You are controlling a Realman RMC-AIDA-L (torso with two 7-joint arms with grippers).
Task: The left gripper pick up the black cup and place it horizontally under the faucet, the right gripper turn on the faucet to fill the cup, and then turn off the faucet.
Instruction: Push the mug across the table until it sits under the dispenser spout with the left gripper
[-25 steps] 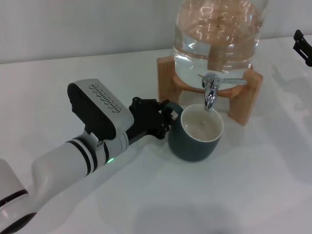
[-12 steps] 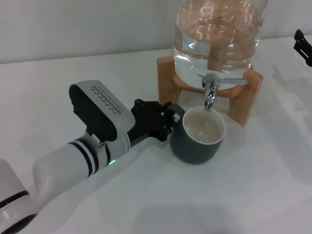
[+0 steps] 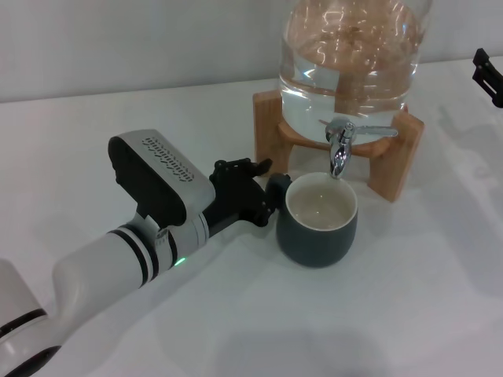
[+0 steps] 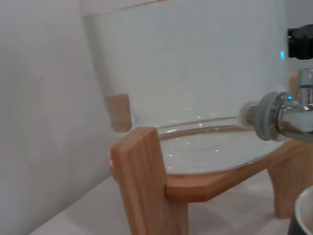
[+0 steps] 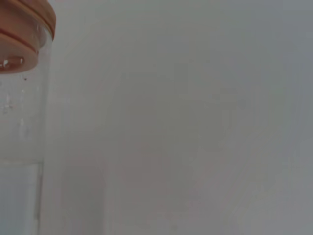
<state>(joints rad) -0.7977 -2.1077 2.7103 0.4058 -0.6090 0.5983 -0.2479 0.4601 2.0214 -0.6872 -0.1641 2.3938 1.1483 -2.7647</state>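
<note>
The black cup (image 3: pixel 318 228) stands upright on the white table, its cream inside right below the spout of the chrome faucet (image 3: pixel 339 149). Its handle points toward my left gripper (image 3: pixel 263 182), whose fingers are spread open at the handle, not clamped on it. The faucet's thin lever lies level, pointing right, and no water runs. In the left wrist view the faucet (image 4: pixel 281 117) and the cup's rim (image 4: pixel 304 215) show at the edge. My right gripper (image 3: pixel 487 75) hangs at the far right edge, well away from the faucet.
The clear glass jar (image 3: pixel 354 63), filled with water, rests on its wooden stand (image 3: pixel 271 129) behind the cup. The jar's wooden lid (image 5: pixel 19 34) shows in the right wrist view. The white table (image 3: pixel 393 314) spreads in front and to the right.
My left gripper's fingers have opened off the cup's handle. The cup shifted slightly under the faucet and now stands still. The right gripper has not moved.
</note>
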